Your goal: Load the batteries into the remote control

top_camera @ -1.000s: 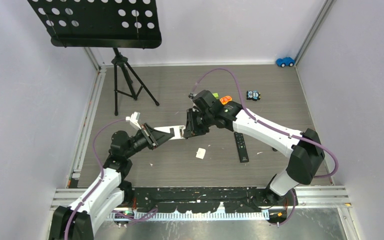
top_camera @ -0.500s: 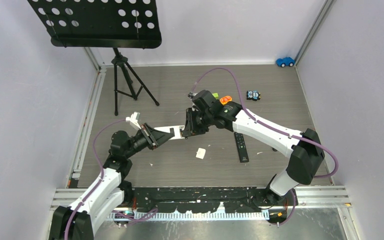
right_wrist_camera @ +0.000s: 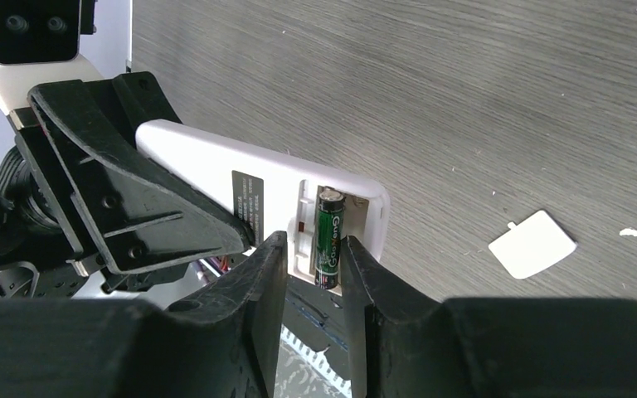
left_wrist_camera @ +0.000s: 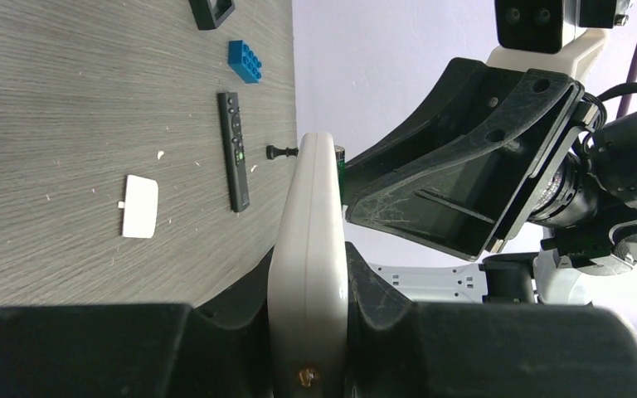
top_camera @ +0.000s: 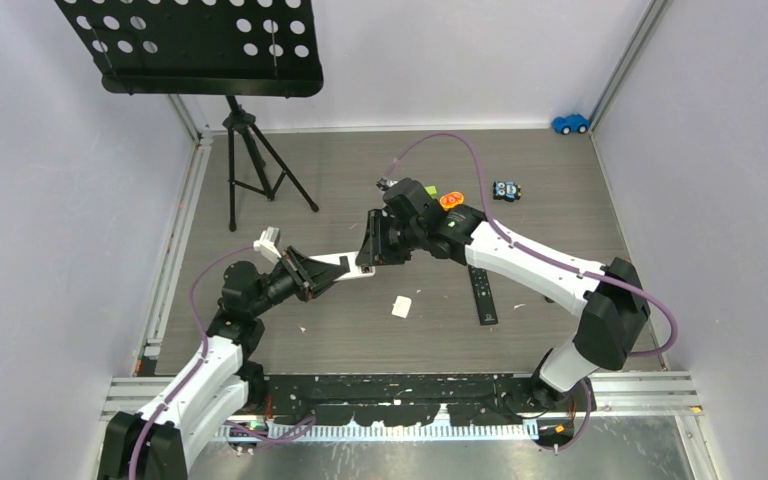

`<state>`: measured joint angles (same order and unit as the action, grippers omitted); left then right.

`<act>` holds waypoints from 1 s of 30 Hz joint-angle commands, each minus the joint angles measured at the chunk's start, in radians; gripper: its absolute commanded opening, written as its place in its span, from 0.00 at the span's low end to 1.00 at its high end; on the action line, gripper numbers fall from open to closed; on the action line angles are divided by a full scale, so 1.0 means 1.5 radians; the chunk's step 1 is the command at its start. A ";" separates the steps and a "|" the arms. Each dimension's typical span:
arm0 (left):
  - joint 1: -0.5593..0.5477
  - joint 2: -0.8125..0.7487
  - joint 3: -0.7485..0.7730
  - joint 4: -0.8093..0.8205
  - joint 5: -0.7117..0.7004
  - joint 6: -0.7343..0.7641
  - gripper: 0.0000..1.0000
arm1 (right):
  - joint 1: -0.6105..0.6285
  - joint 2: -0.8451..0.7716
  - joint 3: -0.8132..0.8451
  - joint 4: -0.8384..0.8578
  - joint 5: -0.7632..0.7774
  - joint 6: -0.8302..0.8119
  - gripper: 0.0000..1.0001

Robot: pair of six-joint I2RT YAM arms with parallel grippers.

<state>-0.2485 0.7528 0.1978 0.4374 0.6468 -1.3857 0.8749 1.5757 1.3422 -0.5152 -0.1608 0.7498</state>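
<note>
One white remote (right_wrist_camera: 207, 170), clamped aloft by closed left hand (left_wrist_camera: 307, 290), bay (right_wrist_camera: 303, 222) presented centre-frame to right hand (right_wrist_camera: 313, 249), parted, straddling half-seated battery (right_wrist_camera: 329, 236).

Above the table (top_camera: 360, 170), remote (right_wrist_camera: 211, 162) clamped endwise in left gripper (top_camera: 310, 270); in its open bay, a battery (right_wrist_camera: 328, 236), flanked by the fingers of right gripper (right_wrist_camera: 313, 242); on the table below, loose lid (top_camera: 401, 306); right of that, second remote (top_camera: 481, 293); back left, music stand (top_camera: 200, 45).

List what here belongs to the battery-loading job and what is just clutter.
Job: white remote in left gripper; battery in its open bay; right gripper; white battery cover.
Clutter: black remote; music stand; blue toy car; blue brick.
</note>
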 commanded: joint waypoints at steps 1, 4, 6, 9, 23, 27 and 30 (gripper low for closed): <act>-0.001 -0.011 0.013 0.046 0.000 -0.006 0.00 | 0.002 -0.049 -0.007 0.014 0.021 0.010 0.36; -0.001 -0.008 0.016 0.042 -0.001 0.009 0.00 | 0.002 -0.055 -0.012 0.013 0.030 0.003 0.36; -0.001 -0.004 0.018 0.042 0.002 0.014 0.00 | 0.002 -0.049 -0.011 0.012 0.026 -0.011 0.36; -0.001 0.003 0.024 0.044 0.013 0.019 0.00 | 0.002 -0.033 -0.007 0.010 0.017 -0.023 0.36; -0.001 0.007 0.058 -0.010 0.044 0.098 0.00 | 0.002 0.009 -0.011 0.009 0.058 -0.052 0.33; -0.001 0.008 0.125 -0.231 0.001 0.243 0.00 | 0.002 0.017 -0.036 0.016 0.097 -0.052 0.29; -0.003 0.021 0.162 -0.335 -0.055 0.316 0.00 | 0.002 0.018 -0.064 0.034 0.130 -0.041 0.24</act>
<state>-0.2485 0.7738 0.3363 0.1581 0.6441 -1.1152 0.8749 1.5887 1.2934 -0.4896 -0.0696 0.6937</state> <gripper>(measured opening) 0.223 0.274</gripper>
